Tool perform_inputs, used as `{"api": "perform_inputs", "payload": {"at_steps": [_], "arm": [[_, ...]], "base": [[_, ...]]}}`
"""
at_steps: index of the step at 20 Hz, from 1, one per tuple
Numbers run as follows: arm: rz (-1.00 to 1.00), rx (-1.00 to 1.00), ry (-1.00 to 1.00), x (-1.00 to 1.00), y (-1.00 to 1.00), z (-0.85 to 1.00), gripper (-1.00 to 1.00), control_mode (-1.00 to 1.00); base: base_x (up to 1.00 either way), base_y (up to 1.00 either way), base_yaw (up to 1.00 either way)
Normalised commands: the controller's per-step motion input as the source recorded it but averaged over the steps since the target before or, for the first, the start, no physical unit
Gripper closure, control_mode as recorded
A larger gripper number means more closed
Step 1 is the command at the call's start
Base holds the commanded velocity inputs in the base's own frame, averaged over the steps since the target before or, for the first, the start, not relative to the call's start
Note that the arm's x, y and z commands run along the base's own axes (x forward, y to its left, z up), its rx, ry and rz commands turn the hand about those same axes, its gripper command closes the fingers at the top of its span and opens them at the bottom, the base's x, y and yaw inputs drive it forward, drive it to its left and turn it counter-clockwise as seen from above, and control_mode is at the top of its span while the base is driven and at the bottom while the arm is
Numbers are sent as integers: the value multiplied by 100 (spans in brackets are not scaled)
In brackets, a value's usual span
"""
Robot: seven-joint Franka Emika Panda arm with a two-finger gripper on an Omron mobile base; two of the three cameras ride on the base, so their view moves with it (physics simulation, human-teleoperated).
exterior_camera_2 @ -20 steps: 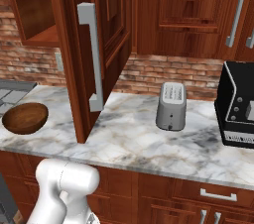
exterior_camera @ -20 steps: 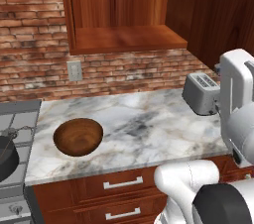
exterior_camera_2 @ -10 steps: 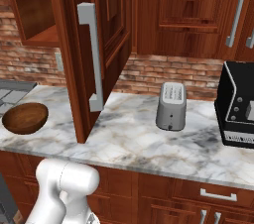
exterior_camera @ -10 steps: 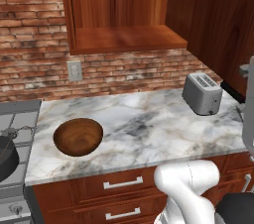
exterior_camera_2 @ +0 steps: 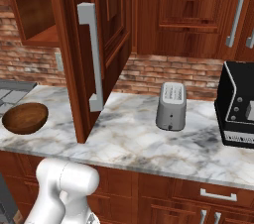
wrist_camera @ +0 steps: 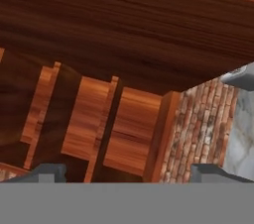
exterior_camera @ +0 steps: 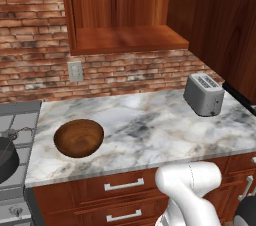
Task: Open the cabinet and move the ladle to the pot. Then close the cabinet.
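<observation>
Cabinet (exterior_camera: 125,15) door (exterior_camera_2: 96,44) swung wide, edge overhanging counter (exterior_camera_2: 139,139); pincer (wrist_camera: 127,171) spread.

On the tabletop (exterior_camera: 145,125), the wooden bowl (exterior_camera: 78,138) lies at 9 o'clock and the toaster (exterior_camera: 203,94) at 3; the cabinet (exterior_camera: 125,15) hangs open at 12, above.

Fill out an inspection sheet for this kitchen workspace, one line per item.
Surface: marble counter, bare in the middle.
Job's things: cabinet door swung open, shelf bare; pot on the stove at left edge; ladle at the pot.
Clutter: wooden bowl, toaster, black appliance.
Grippers: gripper open, holding nothing, facing wooden cabinet panels.
Cables: nothing seen.
Surroundings: brick wall, wall outlet, drawers.
</observation>
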Motion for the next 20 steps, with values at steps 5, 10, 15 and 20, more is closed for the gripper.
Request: {"api": "perform_inputs", "payload": {"at_steps": [5,10,15,20], "arm": [[0,0,-3,-2,-22,2,-100,-100],[0,0,-2,0,-31,3,-100,-100],[0,0,0,1,-29,0,-100,-100],[0,0,0,0,-43,0,-100,-100]], "base": [[0,0,0],[0,0,0],[0,0,0],[0,0,0]]}}
